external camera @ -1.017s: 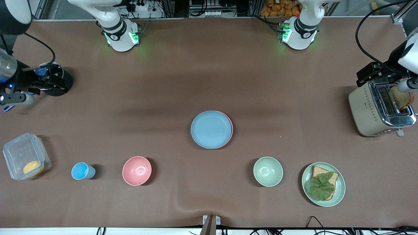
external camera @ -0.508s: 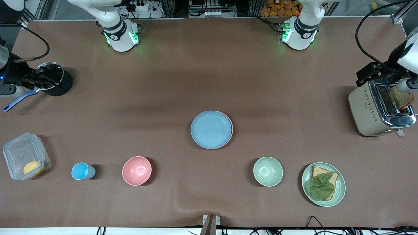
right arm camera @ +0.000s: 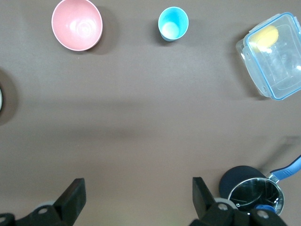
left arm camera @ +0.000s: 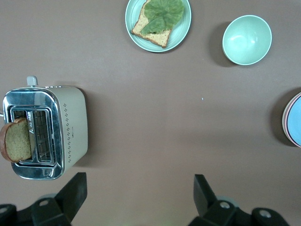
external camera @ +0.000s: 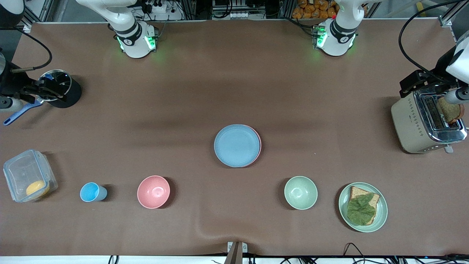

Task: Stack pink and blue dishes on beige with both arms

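Observation:
The light blue plate lies on the pale pink plate in the middle of the table, slightly offset, so only a crescent of pink rim shows. No beige plate shows in any view. An edge of the blue plate with the pink rim reaches into the left wrist view. My left gripper hangs open over the table beside the toaster, its jaws wide apart and empty. My right gripper hangs open and empty by the black pot, at the right arm's end of the table.
A toaster holds a slice of bread. Along the edge nearest the camera stand a clear container, a small blue cup, a pink bowl, a green bowl and a green plate with toast and a leaf. A black pot with a blue handle stands under the right gripper.
My right arm has drawn back toward its end of the table, uncovering the pot's blue handle. The left arm and the plates have not moved.

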Robot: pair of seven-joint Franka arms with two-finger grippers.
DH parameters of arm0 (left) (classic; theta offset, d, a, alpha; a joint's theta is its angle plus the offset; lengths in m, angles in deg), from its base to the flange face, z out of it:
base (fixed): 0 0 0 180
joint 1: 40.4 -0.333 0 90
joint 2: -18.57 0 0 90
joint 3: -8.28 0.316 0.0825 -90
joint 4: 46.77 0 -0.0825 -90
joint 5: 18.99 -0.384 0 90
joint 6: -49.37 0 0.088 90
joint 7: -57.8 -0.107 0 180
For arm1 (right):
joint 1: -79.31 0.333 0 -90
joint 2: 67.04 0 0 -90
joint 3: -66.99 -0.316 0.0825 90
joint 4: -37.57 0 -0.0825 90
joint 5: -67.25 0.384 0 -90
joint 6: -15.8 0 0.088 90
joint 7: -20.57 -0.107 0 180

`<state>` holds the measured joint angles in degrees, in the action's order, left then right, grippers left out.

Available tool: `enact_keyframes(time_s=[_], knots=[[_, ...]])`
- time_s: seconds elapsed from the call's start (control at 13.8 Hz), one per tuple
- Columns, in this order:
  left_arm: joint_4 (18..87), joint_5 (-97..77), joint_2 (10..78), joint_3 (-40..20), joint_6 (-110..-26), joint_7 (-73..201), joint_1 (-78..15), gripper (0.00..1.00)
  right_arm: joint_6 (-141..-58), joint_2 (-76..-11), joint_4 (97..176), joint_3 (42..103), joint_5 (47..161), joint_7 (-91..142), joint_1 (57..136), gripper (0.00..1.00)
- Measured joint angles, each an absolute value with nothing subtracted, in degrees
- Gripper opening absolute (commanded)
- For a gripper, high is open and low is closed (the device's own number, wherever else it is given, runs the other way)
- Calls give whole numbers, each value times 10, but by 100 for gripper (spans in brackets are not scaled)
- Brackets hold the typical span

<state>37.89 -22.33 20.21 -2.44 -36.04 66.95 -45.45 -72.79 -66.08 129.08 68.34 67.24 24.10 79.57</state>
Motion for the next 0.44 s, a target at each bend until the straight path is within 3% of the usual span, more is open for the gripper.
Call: enact_keyframes(time_s=[0.44], knots=[[379,-223,203,-24,-360,670,-454,100,-724,-648,1277,682,672,241,796,100]])
